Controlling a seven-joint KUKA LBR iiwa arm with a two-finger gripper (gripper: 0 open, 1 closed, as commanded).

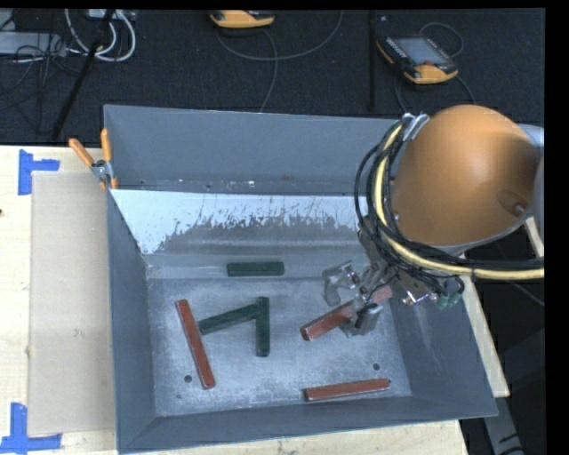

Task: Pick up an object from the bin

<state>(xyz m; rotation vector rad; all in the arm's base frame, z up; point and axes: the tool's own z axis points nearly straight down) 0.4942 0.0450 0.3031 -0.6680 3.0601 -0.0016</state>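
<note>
Robotics lab indicated: grey metal bin (222, 151) is rigged; coiled white cables (111, 35) and orange-black handheld units (418, 58) are strewn far behind.

Dark floor (222, 80) spreads across the upper frame. White cords (114, 37) coil at the upper left (a black pole (76, 84) slants beside them). One orange-edged device (242, 16) lies at top centre, another orange-edged device (418, 58) further right.
</note>
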